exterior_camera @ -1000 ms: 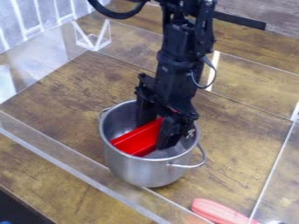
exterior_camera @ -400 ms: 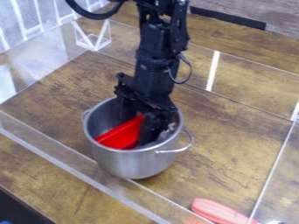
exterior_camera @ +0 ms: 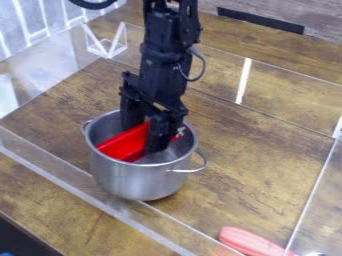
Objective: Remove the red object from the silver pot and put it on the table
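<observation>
One camera — raised, near, looking down across the table corner.

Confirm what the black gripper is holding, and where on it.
The black gripper is shut on the bright red flat plastic block, at its upper right end, inside the shiny steel pot.

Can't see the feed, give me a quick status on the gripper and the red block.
Gripper shut, down inside the silver pot. Red object in the pot at the fingertips, not lifted out. Table around the pot open, except for a clear plastic wall close along its front-left side.
</observation>
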`<state>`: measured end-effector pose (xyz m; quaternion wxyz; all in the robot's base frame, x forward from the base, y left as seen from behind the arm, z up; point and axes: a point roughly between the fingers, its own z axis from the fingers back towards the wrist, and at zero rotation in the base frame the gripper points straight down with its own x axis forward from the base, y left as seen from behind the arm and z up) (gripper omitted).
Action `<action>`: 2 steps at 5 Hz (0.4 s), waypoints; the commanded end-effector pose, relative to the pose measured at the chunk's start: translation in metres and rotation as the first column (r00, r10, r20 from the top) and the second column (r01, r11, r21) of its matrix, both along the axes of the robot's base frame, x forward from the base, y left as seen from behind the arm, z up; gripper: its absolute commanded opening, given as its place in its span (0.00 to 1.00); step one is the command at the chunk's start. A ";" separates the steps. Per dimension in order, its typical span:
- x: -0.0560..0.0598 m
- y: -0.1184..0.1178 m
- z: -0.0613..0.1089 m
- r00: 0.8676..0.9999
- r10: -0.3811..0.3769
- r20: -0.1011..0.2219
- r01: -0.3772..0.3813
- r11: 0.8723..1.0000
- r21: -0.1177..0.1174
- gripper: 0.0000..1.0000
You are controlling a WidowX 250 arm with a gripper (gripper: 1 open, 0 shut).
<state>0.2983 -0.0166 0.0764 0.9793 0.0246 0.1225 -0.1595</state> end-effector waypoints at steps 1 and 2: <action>0.005 0.006 0.021 0.997 0.046 0.069 -0.046 0.999 -0.005 0.00; 0.004 0.008 0.021 0.994 0.083 0.067 -0.083 0.997 -0.006 0.00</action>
